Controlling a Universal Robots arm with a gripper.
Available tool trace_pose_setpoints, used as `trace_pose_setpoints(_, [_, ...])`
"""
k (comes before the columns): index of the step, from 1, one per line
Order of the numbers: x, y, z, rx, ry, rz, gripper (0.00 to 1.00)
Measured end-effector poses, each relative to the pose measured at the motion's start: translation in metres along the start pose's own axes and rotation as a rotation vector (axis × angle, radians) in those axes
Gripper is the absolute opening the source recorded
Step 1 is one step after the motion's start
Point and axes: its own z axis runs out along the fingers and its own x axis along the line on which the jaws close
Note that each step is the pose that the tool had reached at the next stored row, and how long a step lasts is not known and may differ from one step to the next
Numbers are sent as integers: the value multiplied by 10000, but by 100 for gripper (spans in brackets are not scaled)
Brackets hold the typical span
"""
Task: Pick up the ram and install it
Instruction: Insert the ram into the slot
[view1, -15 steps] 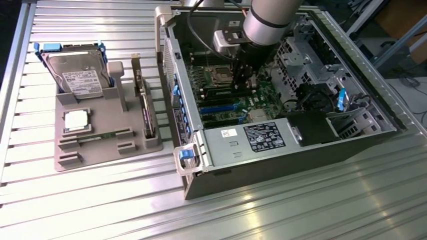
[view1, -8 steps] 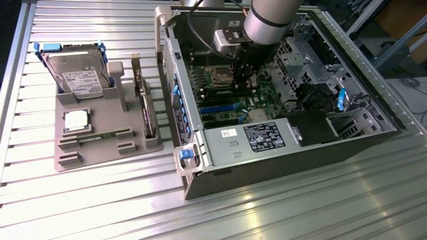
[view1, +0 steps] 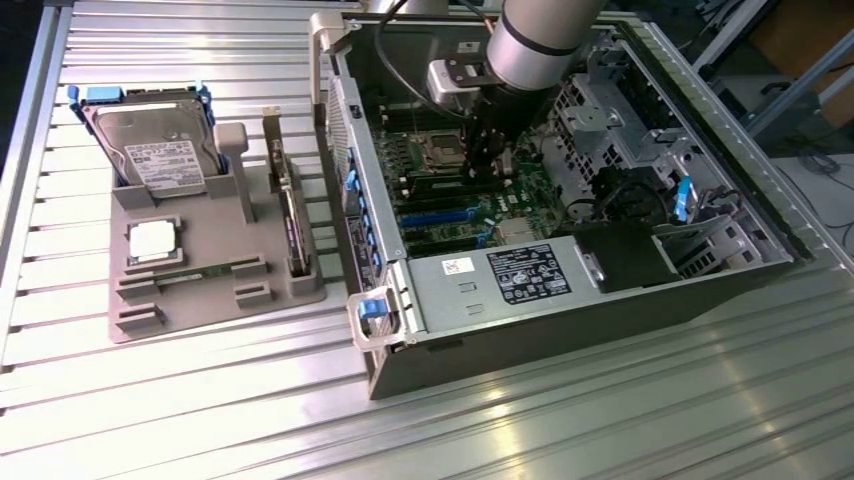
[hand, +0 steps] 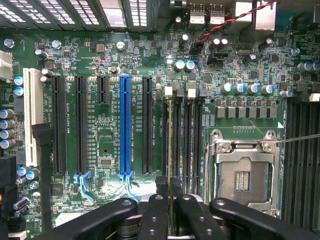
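Open computer case (view1: 561, 325) lying on the ribbed metal desk (view1: 601, 420), with the arm (view1: 541, 35) reaching down into it.

**Position.** The claw (hand: 169, 192) is drawn narrow on the ram (hand: 170, 145). In the wrist view the ram appears edge-on as a thin greenish-gold line running along one of the black memory slots (hand: 187, 140). Whether its lower edge has entered the slot or sits just above it cannot be told.

**Hazards.**
- The slots lie close together, so a small sideways offset would probably set the stick on a slot wall rather than in the channel.
- Pressing with the stick tilted could seat one end only and bend the thin board.
- A white end latch (hand: 168, 91) that is not swung clear would likely block it.
- The stick's smooth faces may slip between the fingers under load.
- The open processor socket (hand: 243, 172) sits just beside the slots, and its exposed contacts would suffer from a stray finger.

**Materials.**
- The motherboard (hand: 100, 137) is glossy green laminate, studded with shiny cylindrical capacitors.
- Its expansion slots are long moulded plastic bars, mostly black, with one blue slot (hand: 124, 125).
- The socket frame is bright stamped steel.
- The claw's fingers are matte black with rounded edges.
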Motion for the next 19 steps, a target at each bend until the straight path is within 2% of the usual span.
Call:
trace_pose_setpoints(4, [2,0,24,-29,2,24,13])
trace_pose_setpoints(7, [1,0,26,-28,-1,24,14])
trace_pose_setpoints(8, [1,0,26,-28,1,24,21])
trace_pose_setpoints(9, [0,-1,5,-29,45,23,21])
trace_pose_setpoints(11, [-43,2,-102,-23,195,26,21])
trace_pose_setpoints(12, [-84,5,-165,-17,283,27,13])
trace_pose_setpoints(13, [-90,6,-179,-16,300,27,10])
trace_pose_setpoints(14, [-95,5,-185,-15,353,27,10])
trace_pose_setpoints(15, [-94,-29,-184,-49,374,29,10])
trace_pose_setpoints(16, [-93,-141,-177,-201,378,35,10])
trace_pose_setpoints(18, [-90,-300,-172,-360,381,40,10])
trace_pose_setpoints(19, [-89,-406,-171,-436,384,43,10])
